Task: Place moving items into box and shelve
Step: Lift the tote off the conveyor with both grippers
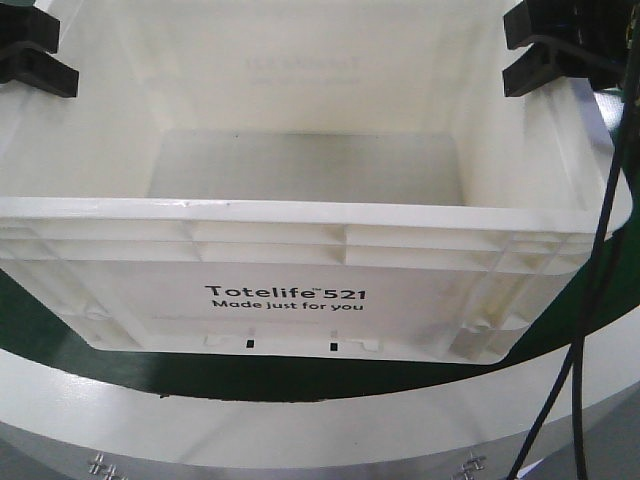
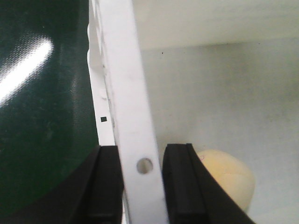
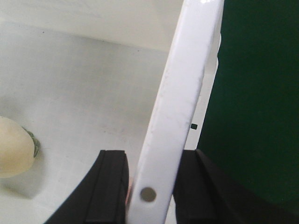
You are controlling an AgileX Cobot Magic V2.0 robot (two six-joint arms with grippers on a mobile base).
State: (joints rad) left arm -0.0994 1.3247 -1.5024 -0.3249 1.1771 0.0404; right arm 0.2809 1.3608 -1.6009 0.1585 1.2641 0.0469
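A dark green tabletop (image 1: 30, 330) lay well below the large white ribbed plastic crate (image 1: 300, 245). The left gripper (image 2: 142, 186) clamped its left rim, a cream rounded lump (image 2: 229, 179) (unidentifiable) lay inside, and the right gripper (image 3: 152, 186) clamped the right rim, beside a black cable (image 1: 590, 300). The crate's front read "Totelife 521 Made just for you".

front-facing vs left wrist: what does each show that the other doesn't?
Front-facing only: the black Totelife 521 print on the box, the right gripper at its right wall, and a black cable. Left wrist only: a pale yellow rounded item on the box floor and a round hole in the rim. Both: the left gripper straddling the white rim, with the green surface beside the box.
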